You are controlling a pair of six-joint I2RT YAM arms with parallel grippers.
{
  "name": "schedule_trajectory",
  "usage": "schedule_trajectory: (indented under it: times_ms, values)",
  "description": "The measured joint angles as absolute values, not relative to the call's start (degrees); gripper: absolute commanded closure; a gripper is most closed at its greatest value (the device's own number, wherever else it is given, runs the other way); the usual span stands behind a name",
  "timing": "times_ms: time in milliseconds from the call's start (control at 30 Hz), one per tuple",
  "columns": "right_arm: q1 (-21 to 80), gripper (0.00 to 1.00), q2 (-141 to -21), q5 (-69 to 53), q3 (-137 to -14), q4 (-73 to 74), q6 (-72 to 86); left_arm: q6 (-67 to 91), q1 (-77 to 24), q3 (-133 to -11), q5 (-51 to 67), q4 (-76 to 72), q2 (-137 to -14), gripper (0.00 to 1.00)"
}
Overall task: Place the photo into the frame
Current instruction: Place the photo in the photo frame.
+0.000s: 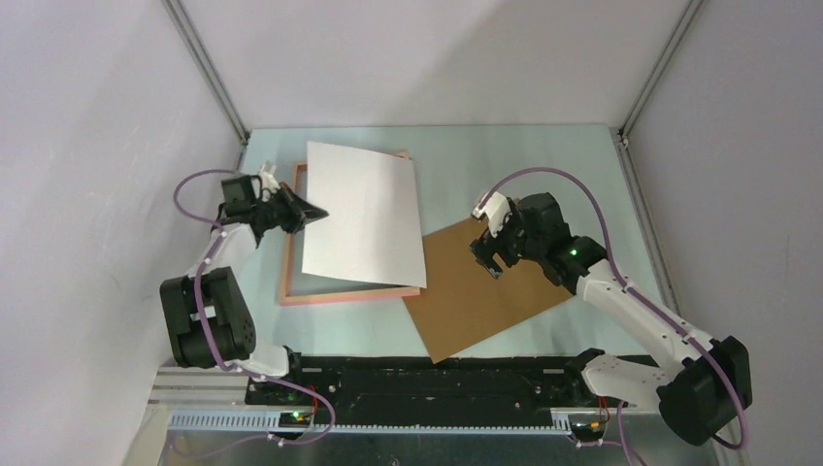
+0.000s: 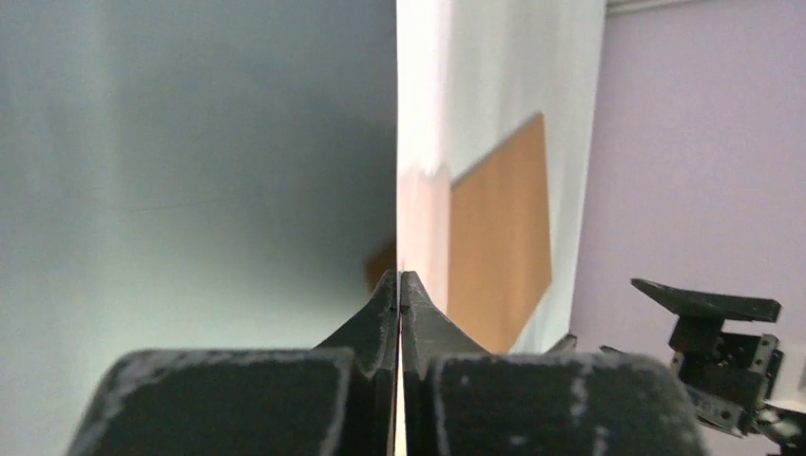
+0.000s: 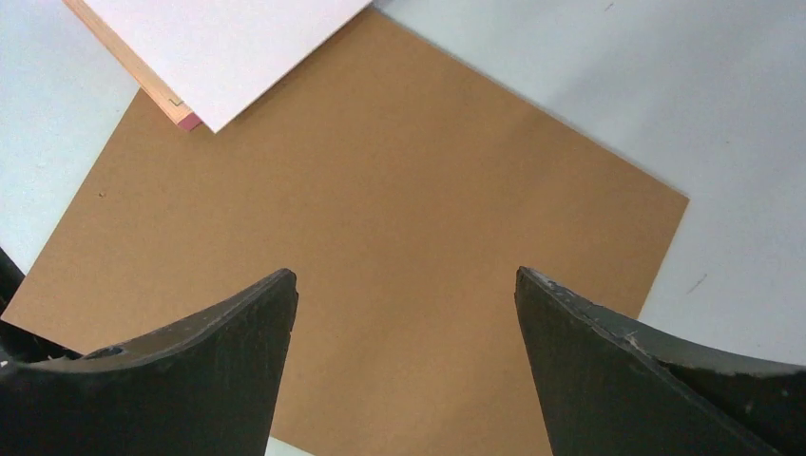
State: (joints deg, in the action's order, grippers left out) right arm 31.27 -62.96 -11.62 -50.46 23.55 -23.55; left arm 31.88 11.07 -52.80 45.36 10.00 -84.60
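The photo (image 1: pixel 364 214) shows its plain white back and lies tilted over the salmon-pink frame (image 1: pixel 347 294), its left side raised. My left gripper (image 1: pixel 315 214) is shut on the photo's left edge. In the left wrist view the sheet (image 2: pixel 418 95) runs edge-on out of the closed fingertips of the left gripper (image 2: pixel 399 275). My right gripper (image 1: pixel 490 260) hovers open over the brown backing board (image 1: pixel 485 291), holding nothing. In the right wrist view, the right gripper (image 3: pixel 406 285) has its jaws spread above the board (image 3: pixel 399 190), with the photo's corner (image 3: pixel 228 47) and the frame's corner (image 3: pixel 181 109) at top left.
The backing board lies flat to the right of the frame, one corner tucked under it. Pale walls close in the table (image 1: pixel 505 165) at back and sides. The arm bases sit on a black rail (image 1: pixel 427 383) along the near edge.
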Motion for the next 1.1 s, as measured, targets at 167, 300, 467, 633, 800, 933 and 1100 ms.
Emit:
schedule_trajectory:
  times_ms: [167,300,467,633,800,933,1100]
  values:
    - [31.33,0.12,-65.49,-12.4,-50.46,21.5,-23.55,28.4,17.19,-49.82,43.33,10.39,-84.31,1.0]
    - [31.42,0.12,-67.18,-12.64,-50.46,20.45,-23.55,25.65,18.06,-49.41,41.56,11.29,-84.33,1.0]
    - [31.44,0.12,-68.2,-12.99,-50.46,20.08,-23.35,21.87,18.11,-49.91,39.77,12.95,-85.49,1.0]
    - [31.42,0.12,-68.51,-13.21,-50.46,19.79,-22.94,18.48,18.13,-53.01,38.79,15.81,-89.54,1.0]
    - [31.42,0.12,-69.06,-13.34,-50.46,19.75,-22.92,14.35,17.93,-57.65,38.13,19.05,-93.69,1.0]
    - [31.42,0.12,-69.28,-13.39,-50.46,19.75,-22.92,11.64,17.63,-60.18,37.15,20.93,-95.42,1.0]
    - [31.42,0.13,-69.6,-13.39,-50.46,19.73,-22.92,11.0,17.19,-60.62,36.56,22.02,-95.98,1.0]
